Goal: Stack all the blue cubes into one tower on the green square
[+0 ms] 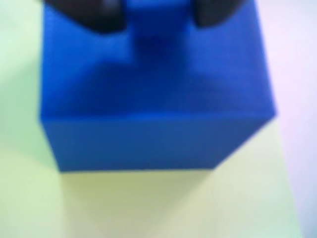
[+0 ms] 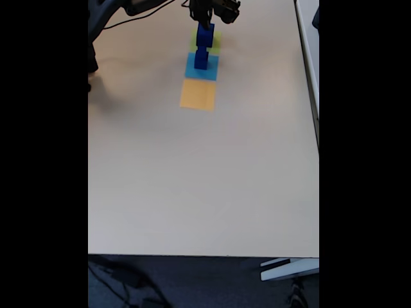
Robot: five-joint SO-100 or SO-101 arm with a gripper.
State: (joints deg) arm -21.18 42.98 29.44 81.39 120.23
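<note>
The pale bench [image 2: 192, 179] takes up most of the fixed view, with a dark floor along its near edge and three flat coloured squares in a row near its far end: an orange square [image 2: 198, 95] nearest the camera, a light-blue square [image 2: 190, 70] behind it, and the green square [image 2: 214, 43] farthest back. In the wrist view the green square [image 1: 148, 203] spreads under and in front of a large blue cube [image 1: 148, 99], which sits on it and is badly blurred. On top of that large cube, near the middle, stands its own small blue knob [image 1: 156, 25], with the dark fingers [image 1: 94, 15] of the claw [image 1: 156, 10] on both sides of it; the blur does not let me say whether they press against it, so I cannot tell if the claw is clenched or released. In the fixed view the claw [image 2: 207, 20] is at the top of the blue cube on the green square, and another blue cube [image 2: 201, 59] stands apart on the light-blue square, upright and narrow.
</note>
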